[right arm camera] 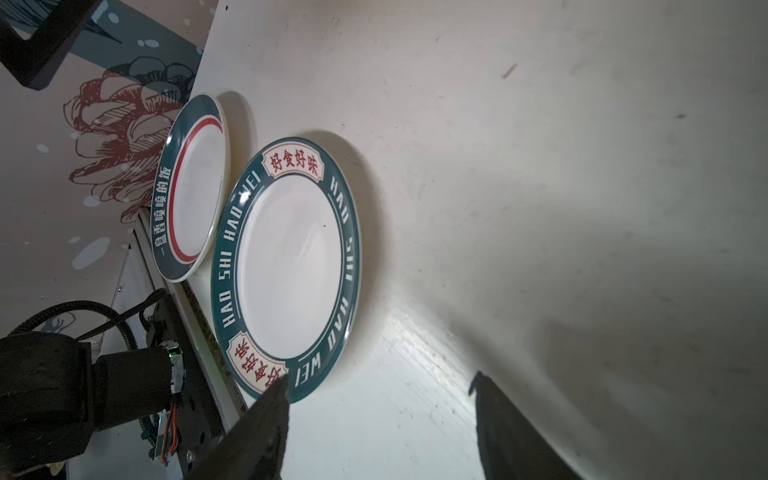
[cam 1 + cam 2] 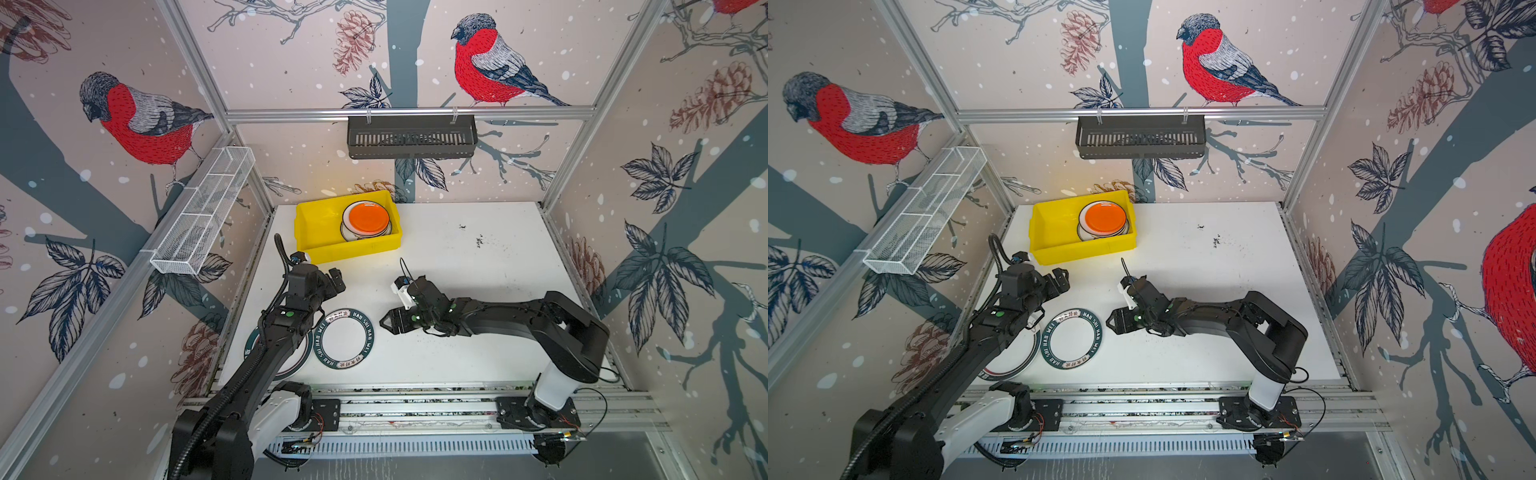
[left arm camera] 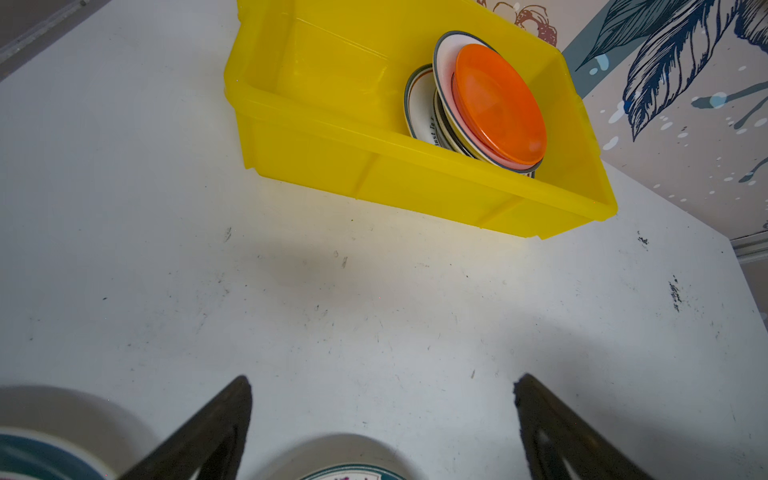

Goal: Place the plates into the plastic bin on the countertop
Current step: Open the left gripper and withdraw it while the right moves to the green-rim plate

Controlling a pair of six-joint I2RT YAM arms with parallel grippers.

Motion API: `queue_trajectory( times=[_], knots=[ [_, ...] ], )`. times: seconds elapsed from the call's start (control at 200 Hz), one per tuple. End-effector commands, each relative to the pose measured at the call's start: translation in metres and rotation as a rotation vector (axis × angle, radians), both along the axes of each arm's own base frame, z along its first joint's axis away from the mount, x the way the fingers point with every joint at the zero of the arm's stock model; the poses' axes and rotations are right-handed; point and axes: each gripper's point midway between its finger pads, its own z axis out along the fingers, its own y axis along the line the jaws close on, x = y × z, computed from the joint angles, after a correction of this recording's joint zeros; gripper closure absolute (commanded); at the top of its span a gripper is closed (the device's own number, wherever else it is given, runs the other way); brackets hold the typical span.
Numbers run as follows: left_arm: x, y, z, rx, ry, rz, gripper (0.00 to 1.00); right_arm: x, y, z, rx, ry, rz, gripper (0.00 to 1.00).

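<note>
The yellow plastic bin stands at the back left of the white countertop. Inside it lies a stack of plates topped by an orange plate. A white plate with a dark-green lettered rim lies flat near the front. A second green-rimmed plate lies left of it, partly under the left arm. My left gripper hangs open and empty between the bin and the plates. My right gripper is open just right of the lettered plate's rim, with nothing between its fingers.
A black slotted basket hangs on the back rail. A white wire-mesh basket hangs along the left wall. Aluminium rails run along the front edge under both arm bases. Dark specks mark the countertop at the back right.
</note>
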Motion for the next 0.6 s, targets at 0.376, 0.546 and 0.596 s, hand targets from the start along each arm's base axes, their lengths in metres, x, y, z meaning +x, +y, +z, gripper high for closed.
queue_trajectory(
  times=[0.376, 0.546, 0.596],
  knots=[
    [-0.013, -0.004, 0.001, -0.054, -0.039, -0.012, 0.02, -0.015, 0.033, -0.014, -0.044, 0.026, 0.103, 0.59],
    [-0.016, -0.01, 0.005, -0.082, -0.055, -0.041, 0.02, -0.018, 0.037, -0.014, -0.028, 0.036, 0.127, 0.6],
    [-0.018, -0.01, 0.007, -0.085, -0.063, -0.043, 0.03, -0.017, 0.038, -0.014, -0.028, 0.037, 0.126, 0.6]
  ],
)
